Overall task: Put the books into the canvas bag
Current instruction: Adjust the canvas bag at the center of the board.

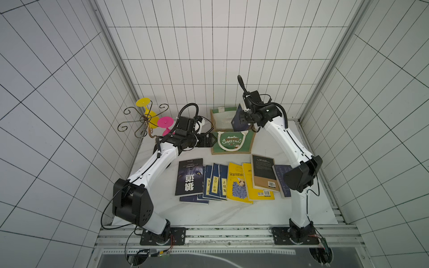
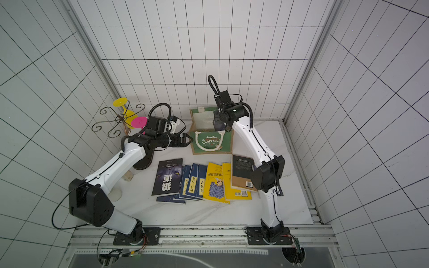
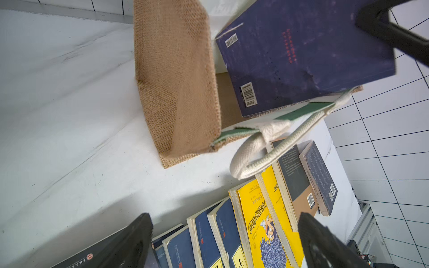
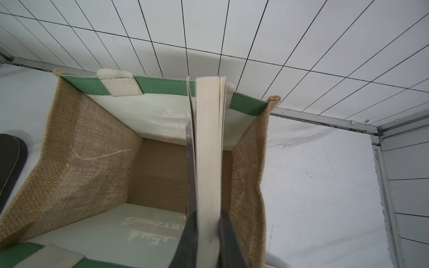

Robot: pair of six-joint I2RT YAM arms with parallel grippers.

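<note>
Tan jute tote bag (image 1: 232, 148), green panel printed "CHRISTMAS", stands at 12 o'clock of the paperback books (image 1: 227, 181) fanned on the white table (image 1: 209, 213). Right gripper (image 4: 207, 222), arm bent over it, clamps a navy paperback (image 1: 239, 120) partly inside; left gripper (image 1: 214, 140), level at 9 o'clock, gapes empty.

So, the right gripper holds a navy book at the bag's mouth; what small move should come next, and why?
Probably lower the right gripper a little deeper before opening. It is shut on the navy book, whose lower corner is already inside the canvas bag while most of it stands above the rim. The bag's floor below looks bare.
</note>
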